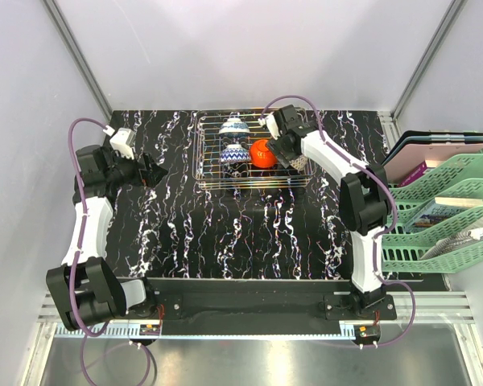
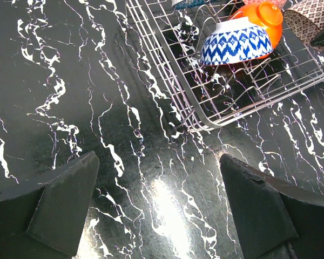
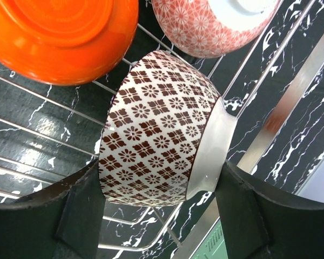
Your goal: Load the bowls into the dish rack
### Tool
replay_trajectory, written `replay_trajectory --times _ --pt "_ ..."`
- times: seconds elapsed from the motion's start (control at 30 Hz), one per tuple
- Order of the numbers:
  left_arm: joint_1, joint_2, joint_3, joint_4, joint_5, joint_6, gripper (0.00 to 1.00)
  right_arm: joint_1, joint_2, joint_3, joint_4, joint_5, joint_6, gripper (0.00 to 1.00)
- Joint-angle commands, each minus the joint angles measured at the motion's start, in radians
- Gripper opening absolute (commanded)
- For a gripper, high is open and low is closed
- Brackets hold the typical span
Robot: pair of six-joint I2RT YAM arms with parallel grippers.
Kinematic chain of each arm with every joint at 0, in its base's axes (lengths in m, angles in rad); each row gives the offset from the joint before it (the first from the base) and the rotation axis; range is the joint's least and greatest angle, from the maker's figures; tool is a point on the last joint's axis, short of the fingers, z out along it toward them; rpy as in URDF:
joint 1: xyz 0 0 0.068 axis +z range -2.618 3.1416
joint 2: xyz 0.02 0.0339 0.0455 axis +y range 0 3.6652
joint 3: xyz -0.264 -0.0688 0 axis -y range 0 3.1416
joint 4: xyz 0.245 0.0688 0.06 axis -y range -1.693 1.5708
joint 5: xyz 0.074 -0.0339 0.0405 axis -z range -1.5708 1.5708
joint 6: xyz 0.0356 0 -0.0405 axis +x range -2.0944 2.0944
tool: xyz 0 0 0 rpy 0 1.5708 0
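The wire dish rack (image 1: 205,173) stands at the back middle of the black marble table. In it are a blue patterned bowl (image 1: 233,155), a second blue and white bowl (image 1: 233,126) and an orange bowl (image 1: 263,153). My right gripper (image 1: 288,157) is over the rack's right end. In the right wrist view it (image 3: 159,210) is closed on a brown patterned bowl (image 3: 156,135), held tilted over the rack wires (image 3: 43,140) between its fingers. A pink floral bowl (image 3: 210,27) and the orange bowl (image 3: 59,38) lie just beyond. My left gripper (image 1: 157,173) is open and empty over bare table, left of the rack (image 2: 205,116).
Green stacked plastic trays (image 1: 443,209) with papers stand at the right edge of the table. Dark and pink folders (image 1: 435,145) lie behind them. White walls with metal posts close in the back and sides.
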Motion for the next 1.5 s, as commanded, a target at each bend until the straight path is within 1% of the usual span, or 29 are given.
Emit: replay_trajectory --times 0.0,0.07,0.2,0.3,0.33,0.5,0.53,0.63,0.73,0.83,1.03,1.2,1.27,1.37,1.47 --pt "0.011 -0.023 -0.008 0.055 0.033 0.015 0.99 0.005 0.02 0.064 -0.026 0.079 -0.063 0.08" --pt "0.012 -0.023 -0.008 0.056 0.036 0.017 0.99 0.012 0.027 0.063 -0.035 0.084 -0.075 0.1" --pt "0.019 -0.021 -0.013 0.063 0.041 0.018 0.99 0.035 0.027 0.049 -0.06 0.09 -0.091 0.25" --pt "0.026 -0.021 -0.013 0.063 0.045 0.023 0.99 0.06 0.02 0.029 -0.07 0.103 -0.104 0.3" --pt "0.028 -0.023 -0.012 0.061 0.049 0.021 0.99 0.066 0.02 0.024 -0.072 0.107 -0.109 0.34" --pt "0.04 -0.037 -0.011 0.061 0.064 0.018 0.99 0.091 0.023 -0.002 -0.08 0.134 -0.129 0.42" --pt "0.04 -0.04 -0.012 0.061 0.064 0.02 0.99 0.097 0.028 -0.005 -0.08 0.139 -0.134 0.48" --pt "0.045 -0.047 -0.01 0.058 0.068 0.018 0.99 0.106 0.039 -0.017 -0.083 0.145 -0.138 0.56" --pt "0.046 -0.05 -0.005 0.058 0.073 0.017 0.99 0.115 0.051 -0.025 -0.081 0.153 -0.137 0.61" --pt "0.046 -0.054 0.001 0.057 0.075 0.017 0.99 0.118 0.065 -0.023 -0.081 0.159 -0.123 0.62" --pt "0.048 -0.058 0.005 0.056 0.073 0.017 0.99 0.134 0.085 -0.031 -0.08 0.153 -0.101 0.68" --pt "0.048 -0.067 0.002 0.055 0.073 0.02 0.99 0.143 0.089 -0.034 -0.081 0.107 -0.082 0.83" --pt "0.046 -0.069 0.004 0.052 0.073 0.021 0.99 0.141 0.093 -0.031 -0.081 0.102 -0.077 0.84" --pt "0.051 -0.074 0.008 0.049 0.073 0.024 0.99 0.144 0.099 -0.032 -0.083 0.097 -0.071 0.9" --pt "0.054 -0.074 0.012 0.044 0.073 0.024 0.99 0.147 0.099 -0.04 -0.083 0.09 -0.068 0.93"
